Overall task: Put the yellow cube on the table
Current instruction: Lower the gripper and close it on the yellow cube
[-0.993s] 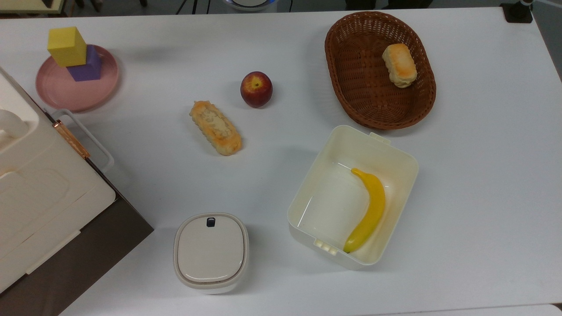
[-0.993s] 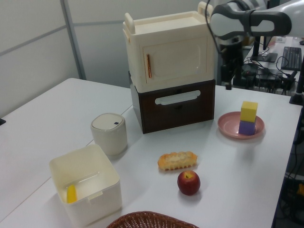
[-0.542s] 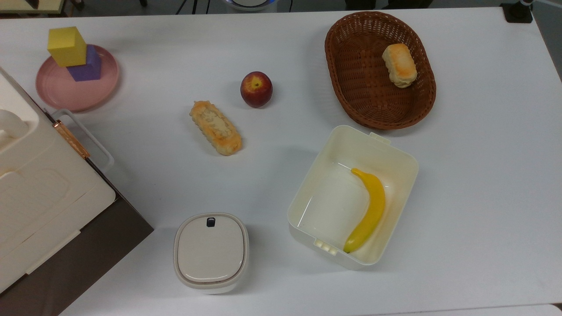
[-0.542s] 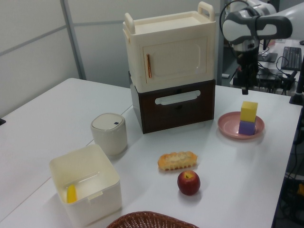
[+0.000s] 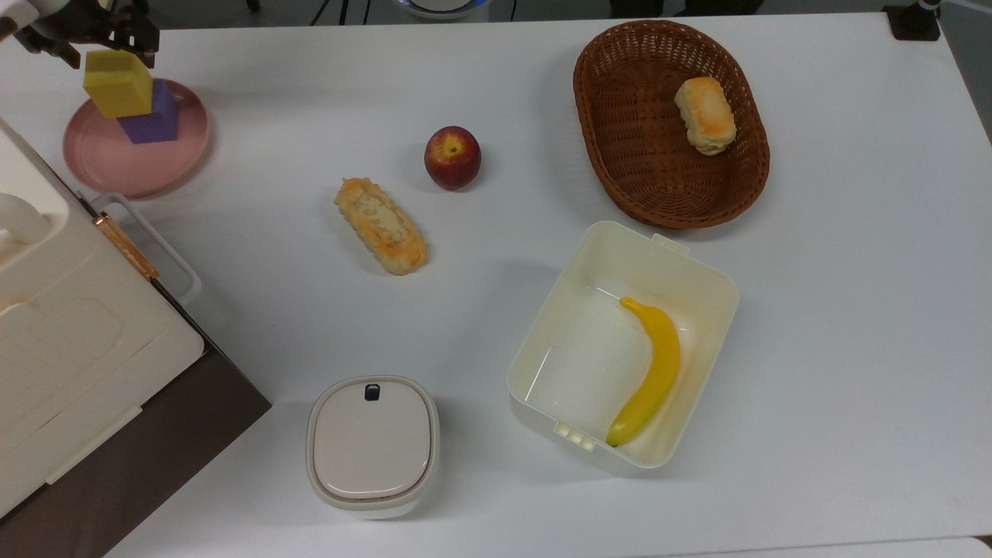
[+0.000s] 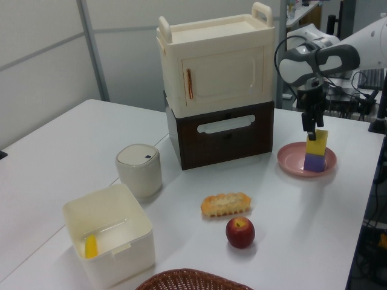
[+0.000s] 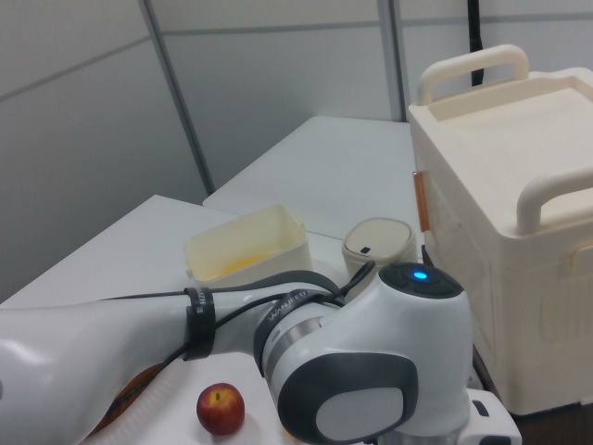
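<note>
Jaws (image 5: 94,36) now over yellow cube (image 5: 118,83)

bright, even light falls from above, and the white table (image 5: 852,310) reads almost flat in the top view. shadows are soft and short: a faint smudge beside the apple (image 5: 452,157), a pale grey band by the open cream box (image 5: 701,271) and the lidded canister (image 5: 373,446) (no hard edges anywhere). a mild sheen lies on the banana (image 5: 651,372) and the box floor. the left view is a little dimmer and greyer, its background clutter soft. in the right view the arm housing (image 7: 371,371) sits very close and slightly soft, with a small blue light glowing on it.
</note>
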`<state>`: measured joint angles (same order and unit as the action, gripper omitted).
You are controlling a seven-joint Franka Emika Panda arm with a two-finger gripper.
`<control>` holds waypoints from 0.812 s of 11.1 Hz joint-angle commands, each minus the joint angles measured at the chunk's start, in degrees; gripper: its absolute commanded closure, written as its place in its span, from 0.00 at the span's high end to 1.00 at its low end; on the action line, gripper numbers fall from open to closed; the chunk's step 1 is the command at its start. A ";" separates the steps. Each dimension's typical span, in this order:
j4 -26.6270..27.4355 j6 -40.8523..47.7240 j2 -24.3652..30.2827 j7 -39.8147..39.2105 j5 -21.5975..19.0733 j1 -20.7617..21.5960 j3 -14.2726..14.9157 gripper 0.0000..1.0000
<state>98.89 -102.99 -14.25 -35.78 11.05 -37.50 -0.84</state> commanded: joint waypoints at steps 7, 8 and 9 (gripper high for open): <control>1.31 -1.95 -1.39 -3.95 1.43 -0.64 -0.21 1.00; 1.48 -3.43 -2.09 -3.60 1.26 -0.55 -0.21 1.00; 1.48 -3.97 -2.62 -3.42 1.25 -0.55 -0.21 0.96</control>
<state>99.30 -104.02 -16.09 -38.70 11.83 -37.98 -0.85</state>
